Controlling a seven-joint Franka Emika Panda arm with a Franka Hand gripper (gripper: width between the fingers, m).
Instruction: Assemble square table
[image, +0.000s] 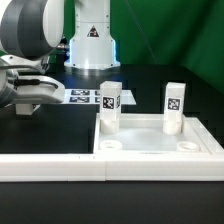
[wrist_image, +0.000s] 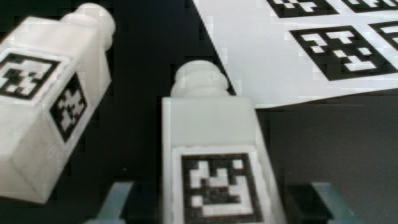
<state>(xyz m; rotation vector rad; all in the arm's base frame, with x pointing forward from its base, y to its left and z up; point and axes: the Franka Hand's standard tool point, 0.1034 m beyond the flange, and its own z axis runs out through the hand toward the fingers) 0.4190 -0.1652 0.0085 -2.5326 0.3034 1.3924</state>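
Wrist view: white leg (wrist_image: 214, 140) gripped within the claw (wrist_image: 217, 192), touched on both sides, second leg (wrist_image: 54, 90) alongside.

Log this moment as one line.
gripper: closed, holding lying leg | second lying leg: beside it | square top: two legs upright at two corners

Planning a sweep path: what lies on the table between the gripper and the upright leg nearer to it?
The marker board lies flat between the gripper and that upright leg; the exterior view shows it.
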